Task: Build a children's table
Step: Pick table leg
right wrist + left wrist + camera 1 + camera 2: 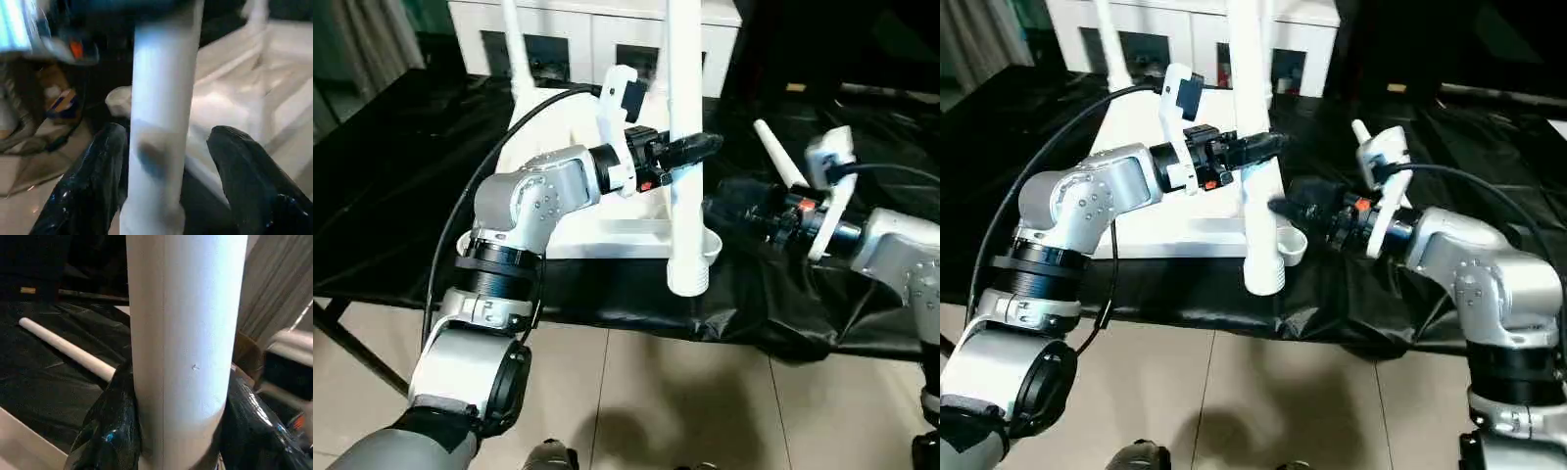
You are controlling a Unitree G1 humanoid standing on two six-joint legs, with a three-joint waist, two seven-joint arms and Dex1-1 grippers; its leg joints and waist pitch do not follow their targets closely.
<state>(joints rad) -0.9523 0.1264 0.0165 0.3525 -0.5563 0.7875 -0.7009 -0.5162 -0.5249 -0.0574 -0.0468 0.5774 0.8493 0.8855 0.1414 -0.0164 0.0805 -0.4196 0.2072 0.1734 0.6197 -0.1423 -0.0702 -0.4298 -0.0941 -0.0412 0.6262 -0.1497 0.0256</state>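
Both forearms are silver metal castings with rounded elbow housings dotted with small screws, joined by black ribbed collars. A black cable loops along the left arm. White camera brackets sit at each wrist, with red accents. The left hand (700, 145) and right hand (1285, 208) have glossy black fingers.

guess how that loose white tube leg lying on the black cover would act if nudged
The loose white plastic tube leg is round, so it would probably roll, curving since it seems tapered. It looks hollow and stiff, likely light. The wrinkled black cover might slow it.
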